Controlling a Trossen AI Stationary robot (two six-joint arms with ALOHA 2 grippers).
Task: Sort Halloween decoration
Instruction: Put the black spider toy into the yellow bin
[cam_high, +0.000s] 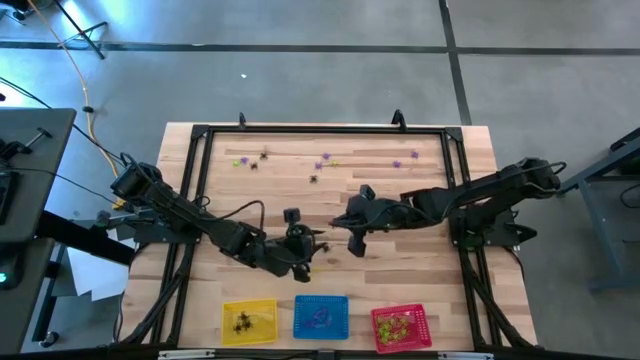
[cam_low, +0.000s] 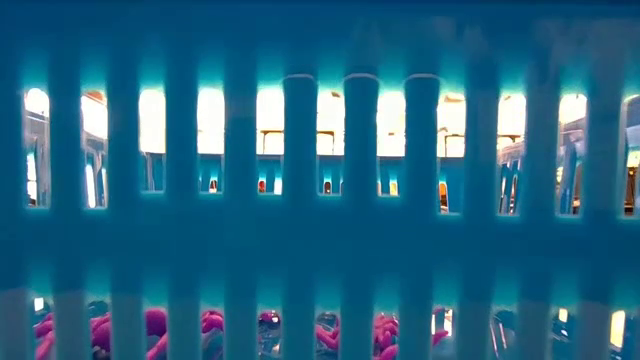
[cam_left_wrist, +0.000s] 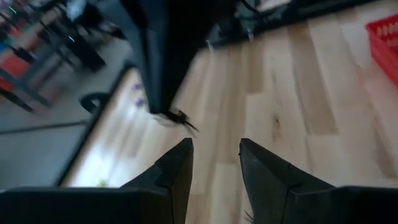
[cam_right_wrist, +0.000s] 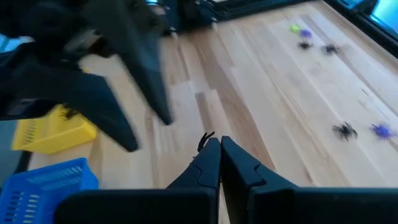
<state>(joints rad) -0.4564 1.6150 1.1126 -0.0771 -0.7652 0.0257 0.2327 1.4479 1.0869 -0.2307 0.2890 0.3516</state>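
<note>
Blue basket (cam_low: 320, 250) slats across the low view; right gripper (cam_right_wrist: 214, 144) pinched on black spider (cam_right_wrist: 206, 140); left gripper (cam_left_wrist: 214, 152) agape.

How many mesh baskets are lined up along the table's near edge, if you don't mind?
3: yellow basket on the left, blue basket in the middle, red basket on the right.

Wooden table (cam_high: 420, 285) with baskets (cam_high: 320, 316), scattered trinkets (cam_high: 326, 159)

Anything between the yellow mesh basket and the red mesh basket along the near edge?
Yes: the square blue mesh basket sits between the square yellow mesh basket and the square red mesh basket, with bare wooden table in the gaps. High view shows it.
</note>
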